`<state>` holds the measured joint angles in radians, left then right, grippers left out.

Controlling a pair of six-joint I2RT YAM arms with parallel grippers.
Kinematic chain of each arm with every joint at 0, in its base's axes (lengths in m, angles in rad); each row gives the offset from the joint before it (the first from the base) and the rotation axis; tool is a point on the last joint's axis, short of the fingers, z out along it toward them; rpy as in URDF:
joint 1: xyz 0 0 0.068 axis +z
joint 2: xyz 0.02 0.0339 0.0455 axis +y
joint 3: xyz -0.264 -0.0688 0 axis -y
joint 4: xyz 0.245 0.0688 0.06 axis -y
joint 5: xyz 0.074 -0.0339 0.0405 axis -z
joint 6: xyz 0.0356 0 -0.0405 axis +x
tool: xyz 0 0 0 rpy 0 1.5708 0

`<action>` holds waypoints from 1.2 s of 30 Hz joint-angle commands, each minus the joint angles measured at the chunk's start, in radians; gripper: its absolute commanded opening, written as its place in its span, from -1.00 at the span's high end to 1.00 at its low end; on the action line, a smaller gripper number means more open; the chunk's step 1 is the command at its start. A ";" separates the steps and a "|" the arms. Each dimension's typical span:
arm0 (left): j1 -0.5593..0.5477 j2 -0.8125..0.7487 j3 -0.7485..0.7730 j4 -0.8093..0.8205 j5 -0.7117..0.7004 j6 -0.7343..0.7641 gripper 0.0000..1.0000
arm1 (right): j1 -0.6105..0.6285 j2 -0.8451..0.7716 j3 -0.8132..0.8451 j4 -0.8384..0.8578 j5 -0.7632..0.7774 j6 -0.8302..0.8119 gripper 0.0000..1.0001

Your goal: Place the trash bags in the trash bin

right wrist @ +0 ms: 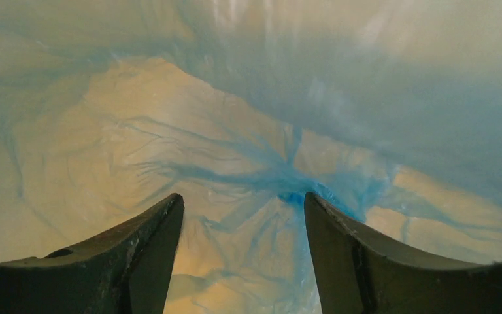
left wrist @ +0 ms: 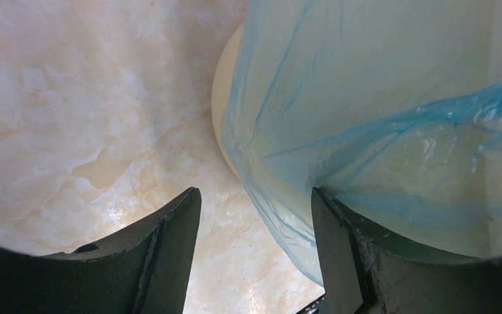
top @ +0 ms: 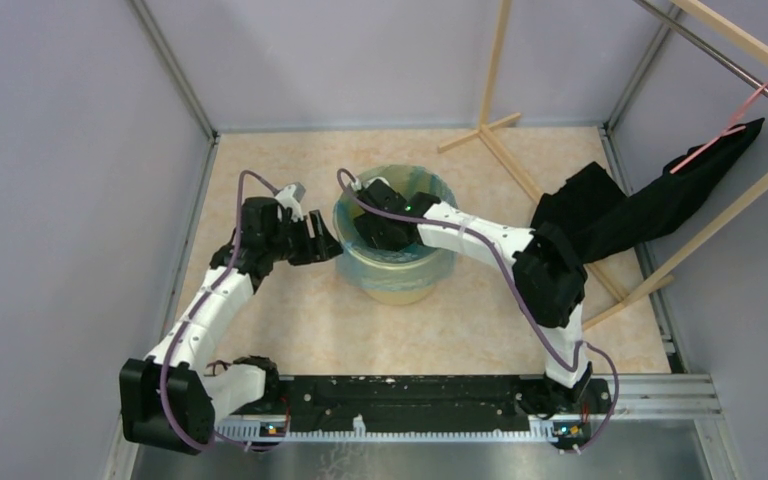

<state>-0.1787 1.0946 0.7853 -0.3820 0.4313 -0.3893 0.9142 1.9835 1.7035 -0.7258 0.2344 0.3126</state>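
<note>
**In the bucket, my right gripper over the bag; at the outer wall, my left**

Just ahead of my fingers on both sides is the same thin blue bag (top: pixel 360 262). My right arm rises from its base and folds at a high elbow. Its wrist dips over the rim of the bucket (top: pixel 405 292), so my right gripper (top: pixel 382 228) points down inside. My left arm bows out to the left over the table (top: pixel 290 320) and swings back in, setting my left gripper (top: pixel 322 242) against the bucket's left side from outside.

From overhead my left gripper's open fingers show; the wrist views show both grippers' jaws. My right gripper (right wrist: pixel 242 199) is spread wide with nothing between its fingers. Below them the bag (right wrist: pixel 287 176) lies crinkled over the bucket's floor, gathered into a darker blue knot just ahead of my right-hand finger.

My left gripper (left wrist: pixel 255 196) is also spread and holds nothing. Here the bag (left wrist: pixel 366 98) hangs down the outer wall of the bucket (left wrist: pixel 219 91), and its loose edge droops into the gap between my fingers. I cannot tell whether it touches them.

Far to my right, well apart from the bucket, a black cloth (top: pixel 640 210) drapes over a wooden frame (top: pixel 495 130). My right elbow hides the cloth's near end from the overhead camera.
</note>
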 commanded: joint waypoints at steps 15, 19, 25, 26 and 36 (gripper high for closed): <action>-0.021 0.007 -0.006 0.046 0.017 0.028 -0.39 | 0.009 -0.056 -0.192 0.378 -0.031 0.109 -0.53; -0.021 0.010 -0.005 0.038 -0.002 0.027 -0.42 | 0.009 -0.123 -0.137 0.291 -0.036 0.122 -0.68; -0.019 -0.025 -0.004 0.019 -0.076 0.027 -0.65 | 0.009 -0.222 -0.031 0.151 -0.027 0.117 -0.91; -0.019 -0.033 -0.004 0.014 -0.097 0.027 -0.67 | 0.009 -0.239 -0.025 0.139 -0.029 0.106 -0.93; -0.019 -0.125 0.092 -0.175 -0.277 -0.034 -0.80 | 0.009 -0.390 -0.015 0.093 -0.010 -0.017 -0.97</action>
<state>-0.1940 1.0328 0.7948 -0.4652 0.2623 -0.3832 0.9142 1.6783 1.6955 -0.6079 0.2050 0.3611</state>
